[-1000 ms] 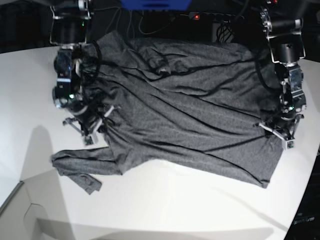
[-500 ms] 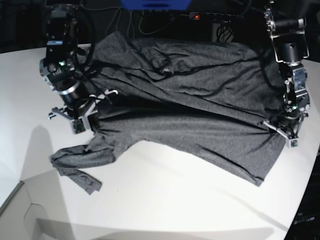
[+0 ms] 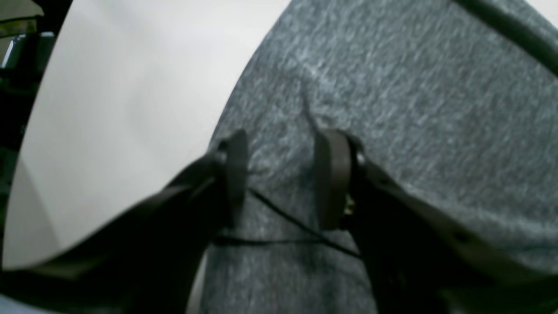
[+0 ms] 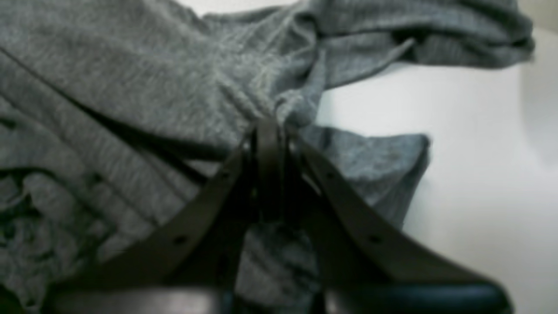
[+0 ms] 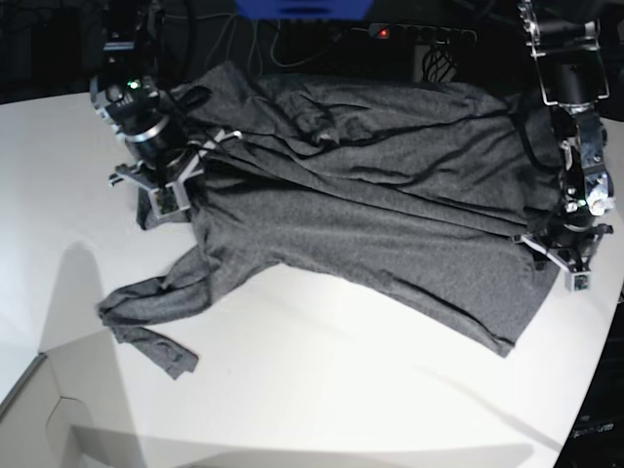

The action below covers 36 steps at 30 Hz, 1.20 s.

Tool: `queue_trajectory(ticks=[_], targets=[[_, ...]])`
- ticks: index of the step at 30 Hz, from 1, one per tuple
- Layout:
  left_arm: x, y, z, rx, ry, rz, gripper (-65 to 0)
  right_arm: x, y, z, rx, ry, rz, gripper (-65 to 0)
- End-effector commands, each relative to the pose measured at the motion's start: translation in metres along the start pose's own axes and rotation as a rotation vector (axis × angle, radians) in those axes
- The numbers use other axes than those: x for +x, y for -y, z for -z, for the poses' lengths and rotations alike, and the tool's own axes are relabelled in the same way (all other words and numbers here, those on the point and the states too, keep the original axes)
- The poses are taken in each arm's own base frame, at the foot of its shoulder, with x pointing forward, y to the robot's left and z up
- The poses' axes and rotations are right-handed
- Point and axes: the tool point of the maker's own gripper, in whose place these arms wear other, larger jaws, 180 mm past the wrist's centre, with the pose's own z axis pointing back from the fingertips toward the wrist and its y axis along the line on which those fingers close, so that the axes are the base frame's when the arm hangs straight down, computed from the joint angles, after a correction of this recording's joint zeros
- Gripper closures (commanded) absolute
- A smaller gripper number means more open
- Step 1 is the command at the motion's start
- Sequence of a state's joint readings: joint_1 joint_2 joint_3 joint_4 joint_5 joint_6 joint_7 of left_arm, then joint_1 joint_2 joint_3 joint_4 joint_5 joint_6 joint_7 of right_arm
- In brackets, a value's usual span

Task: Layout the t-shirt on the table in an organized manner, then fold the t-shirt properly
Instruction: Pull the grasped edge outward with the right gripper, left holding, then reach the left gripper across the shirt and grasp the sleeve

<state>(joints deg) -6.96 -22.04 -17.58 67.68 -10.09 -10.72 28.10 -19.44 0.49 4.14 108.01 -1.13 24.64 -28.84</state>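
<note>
Still spreading: pull out toward table (image 5: 322, 390) far-left corner, keep cloth low and taut. Right gripper (image 5: 164, 200) clenched on t-shirt (image 5: 370, 214) near shoulder; left gripper (image 5: 575, 271) jaws parted over hem at right edge, gripping nothing visibly. Dark-grey knit, wrinkled, skewed across far half, sleeve crumpled toward near-left.

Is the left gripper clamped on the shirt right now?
No, the left gripper stands open over the t-shirt, with grey cloth visible across the gap between its jaws.
</note>
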Motion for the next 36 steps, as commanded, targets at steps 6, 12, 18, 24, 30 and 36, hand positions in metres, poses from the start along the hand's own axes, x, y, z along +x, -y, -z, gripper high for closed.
queue_trajectory(ticks=[6, 12, 18, 24, 30, 36], targets=[[0.054, 0.004, -0.013, -0.004, 0.153, 0.025, -24.7, -0.006, -0.034, -0.008, 0.083, 0.006, 0.014, 0.0], [0.055, 0.027, -0.011, -0.041, 0.165, -0.011, -24.7, -0.012, -0.039, -0.009, 0.097, -0.011, 0.009, 0.0], [0.059, 0.057, -0.012, -0.089, 0.189, -0.057, -24.7, -0.017, -0.034, -0.012, 0.09, -0.025, -0.005, -14.9], [0.1, 0.136, -0.037, -0.248, 0.309, 0.026, -24.7, 0.0, -0.032, -0.028, 0.076, 0.023, -0.035, -27.1], [0.116, 0.265, -0.069, -0.516, 0.368, 0.163, -24.7, -0.003, -0.007, -0.036, 0.003, 0.013, -0.027, -27.4], [0.115, 0.382, -0.103, -0.746, 0.362, 0.2, -24.7, -0.012, 0.01, -0.041, -0.045, -0.011, -0.019, -27.4]])
